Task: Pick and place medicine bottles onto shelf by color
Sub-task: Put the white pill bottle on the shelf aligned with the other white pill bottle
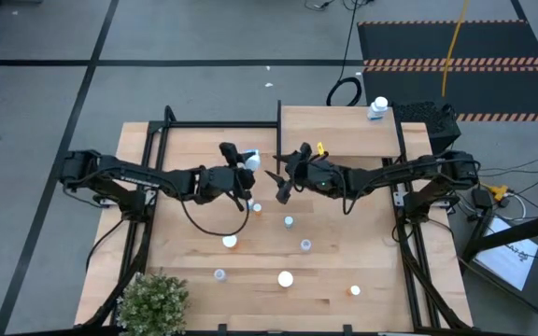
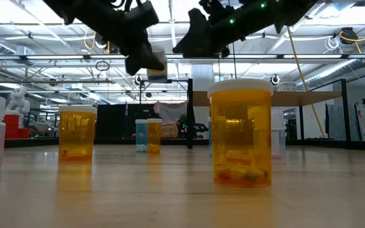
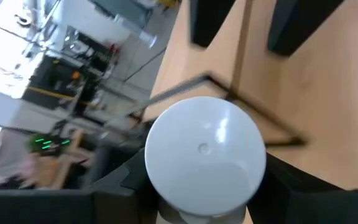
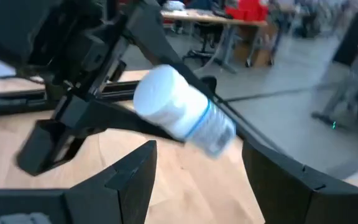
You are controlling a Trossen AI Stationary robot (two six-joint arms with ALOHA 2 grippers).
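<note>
A large orange bottle with a white cap stands closest on the desk, pills lying in its bottom, and a second orange bottle stands off to one side of it. Farther back, a small blue bottle and a small orange one stand just beside each other. Overhead, the left gripper holds a white-capped bottle in its jaws well above the desk, with the right gripper near it.

White-capped clear bottle, tilted, airborne
</note>
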